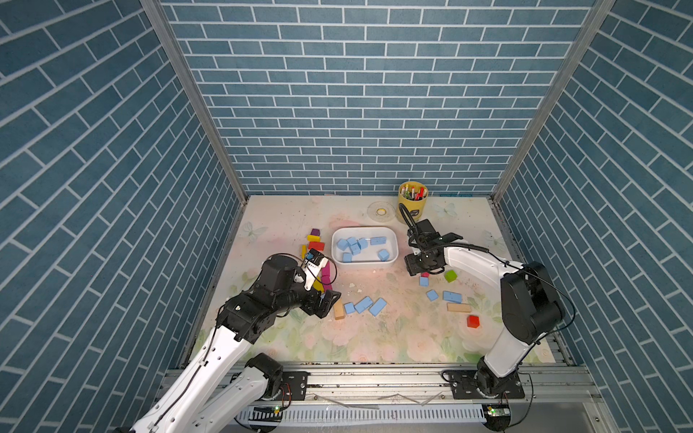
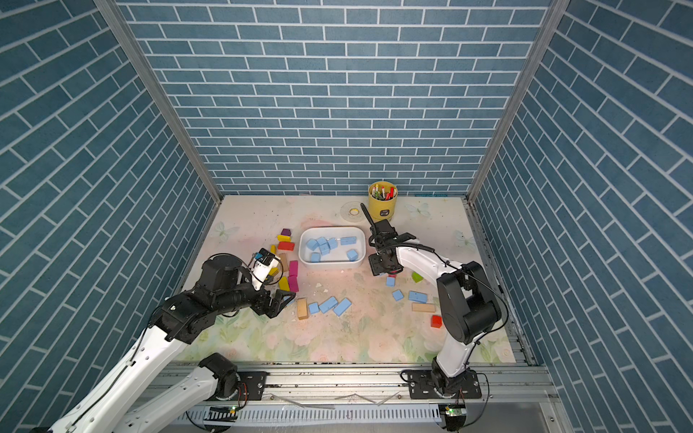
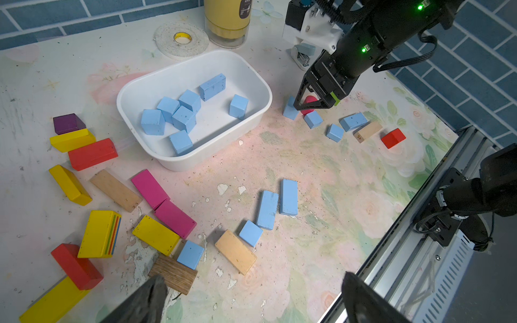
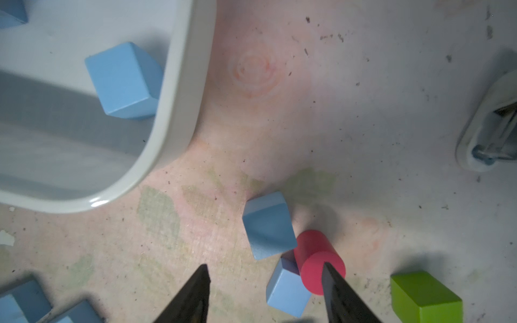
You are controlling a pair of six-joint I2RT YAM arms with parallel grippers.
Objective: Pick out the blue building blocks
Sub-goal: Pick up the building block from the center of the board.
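Several blue building blocks [image 1: 354, 245] lie in the white tub [image 1: 363, 264], seen in both top views and the left wrist view [image 3: 181, 112]. Three more [image 1: 363, 304] lie at mid-table in front of my left gripper [image 1: 327, 305], which is open and empty [image 3: 256, 296]. Others [image 1: 452, 297] lie to the right. My right gripper [image 1: 414, 270] hangs low beside the tub's right end, its jaws apart [image 4: 265, 267]. A blue cube [image 4: 288, 290] sits on the table just below its fingertips. A tilted blue cube [image 4: 267, 226] and a red cylinder [image 4: 316, 251] lie just beyond.
Yellow, red, magenta and purple blocks [image 1: 315, 243] crowd the tub's left side. A green block [image 1: 450, 276], wooden blocks [image 1: 458, 307] and a red block [image 1: 473, 321] lie at the right. A yellow pen cup [image 1: 412, 202] and a tape roll [image 1: 381, 212] stand at the back.
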